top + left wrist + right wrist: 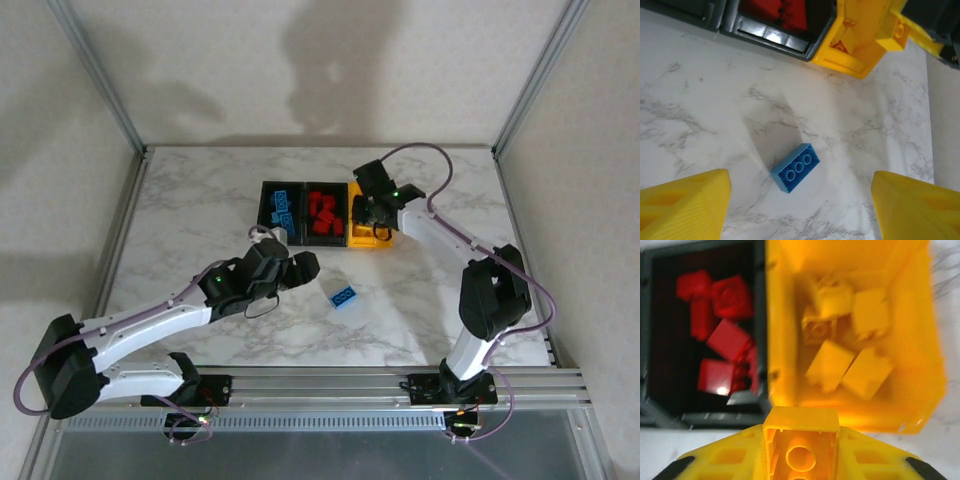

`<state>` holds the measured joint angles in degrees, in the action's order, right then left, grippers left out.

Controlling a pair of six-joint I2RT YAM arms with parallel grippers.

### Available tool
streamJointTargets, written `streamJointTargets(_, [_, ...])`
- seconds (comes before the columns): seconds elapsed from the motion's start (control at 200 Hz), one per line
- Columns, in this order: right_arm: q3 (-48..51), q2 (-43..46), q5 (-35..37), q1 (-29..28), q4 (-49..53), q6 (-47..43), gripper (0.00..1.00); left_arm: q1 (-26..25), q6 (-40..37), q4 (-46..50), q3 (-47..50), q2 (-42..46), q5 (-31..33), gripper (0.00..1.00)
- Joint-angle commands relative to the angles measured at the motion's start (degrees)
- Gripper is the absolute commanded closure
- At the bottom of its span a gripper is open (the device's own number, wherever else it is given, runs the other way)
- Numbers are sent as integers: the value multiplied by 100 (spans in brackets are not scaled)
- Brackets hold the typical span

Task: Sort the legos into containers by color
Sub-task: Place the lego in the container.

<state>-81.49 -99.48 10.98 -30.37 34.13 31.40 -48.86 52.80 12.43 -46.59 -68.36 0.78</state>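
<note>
Left gripper (296, 266) hovers over the near-centre marble with its fingers (685, 205) wide apart and nothing between them. 1 loose blue brick (796, 168) lies flat, hollow underside up, on the table (180, 220) below the gap. It touches neither finger and has bare marble on all 4 sides. The left half of the table is open surface out to the frame rail. At far centre, 3 bins stand in a row, walls touching: blue-brick black bin (265, 210), red-brick black bin (325, 238), yellow bin (365, 243). Right gripper (801, 460) sits over the yellow bin's near rim, jaws opening around 1 yellow brick (801, 432) with its hollow underside facing the wrist camera. Several yellow bricks (840, 340) lie loose inside the bin. Right of the row – bare marble to the table edge.
</note>
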Motion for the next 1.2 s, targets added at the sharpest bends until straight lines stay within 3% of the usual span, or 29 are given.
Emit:
streamJointTargets(0.0, [-328,-462,71,239,-69,-234,68,57,-238,-96,-289,-221,-121,26])
streamJointTargets(0.421, [-1105,-1524,-75,497,-146,-259,62,78,-228,-155,-241,-355,-139,26])
streamJointTargets(0.606, [-1242,-1584,-28,490,-52,-196,44,92,-207,-140,-159,-318,-148,26])
streamJointTargets(0.716, [-1337,-1460,-15,497,17,-187,42,96,-208,-143,-162,-349,-193,26])
streamJointTargets(0.911, [-788,-367,-128,465,-145,-195,42,71,-193,-139,-182,-513,-371,25])
streamJointTargets(1.076, [543,1150,-376,452,-406,-108,32,-39,-131,-30,-257,-745,-444,24])
streamJointTargets(1.192, [1457,2026,-526,446,-363,16,32,-221,-112,-26,-395,-1053,-493,23])
